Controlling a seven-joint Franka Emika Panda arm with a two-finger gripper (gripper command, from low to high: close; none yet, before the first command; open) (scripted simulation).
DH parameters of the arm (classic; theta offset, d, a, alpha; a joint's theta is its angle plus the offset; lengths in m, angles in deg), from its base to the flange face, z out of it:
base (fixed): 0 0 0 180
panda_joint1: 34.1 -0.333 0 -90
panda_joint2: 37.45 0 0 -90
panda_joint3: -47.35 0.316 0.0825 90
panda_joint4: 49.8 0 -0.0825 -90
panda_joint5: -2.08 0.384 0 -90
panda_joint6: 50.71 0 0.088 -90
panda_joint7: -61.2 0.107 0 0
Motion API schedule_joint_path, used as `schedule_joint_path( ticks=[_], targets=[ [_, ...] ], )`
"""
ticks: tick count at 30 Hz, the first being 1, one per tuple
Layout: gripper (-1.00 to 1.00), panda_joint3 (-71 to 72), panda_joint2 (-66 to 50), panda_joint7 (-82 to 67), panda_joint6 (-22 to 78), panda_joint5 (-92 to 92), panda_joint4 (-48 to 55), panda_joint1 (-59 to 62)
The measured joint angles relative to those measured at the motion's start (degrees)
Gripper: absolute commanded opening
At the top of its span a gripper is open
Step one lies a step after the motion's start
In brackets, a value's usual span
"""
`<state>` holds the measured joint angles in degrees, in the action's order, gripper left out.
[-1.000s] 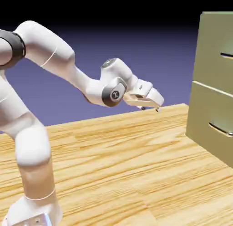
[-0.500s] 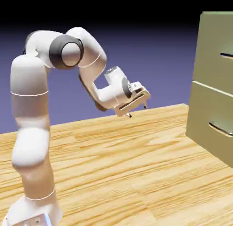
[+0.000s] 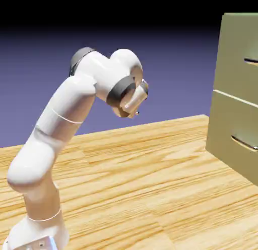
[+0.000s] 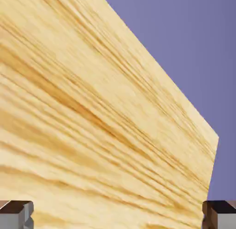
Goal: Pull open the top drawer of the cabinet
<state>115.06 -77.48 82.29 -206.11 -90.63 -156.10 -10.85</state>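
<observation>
Hand view showed your gripper (image 4: 118, 216) wide open, empty, over bare table (image 4: 83, 131), well short of the cabinet (image 3: 237, 92). Top drawer (image 3: 239, 57) looked rigid; hook its thin handle (image 3: 251, 61), likely slippery.

A wooden table (image 3: 151, 183) fills the lower half of the exterior view, its top a pale honey-yellow with long, darker amber grain streaks running across it. The far edge of the tabletop slants upward toward the exterior view's right. Behind it stands a plain backdrop (image 3: 171, 67), blue-violet just above the table and darkening to black along the top of the picture. The light is even and soft. In the hand view the same streaked wood covers most of the picture at a steep tilt, with flat blue-violet filling the upper right corner.
</observation>
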Motion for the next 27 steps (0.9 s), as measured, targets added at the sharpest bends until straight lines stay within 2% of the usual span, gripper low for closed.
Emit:
schedule_joint_path(
  ticks=[24,27],
  targets=[
    [0.0,43.7,-46.9,-13.8,12.0,-59.8,35.3,15.4],
    [0.0,44.9,-47.8,-15.0,11.5,-60.8,38.1,14.5]
  ],
)
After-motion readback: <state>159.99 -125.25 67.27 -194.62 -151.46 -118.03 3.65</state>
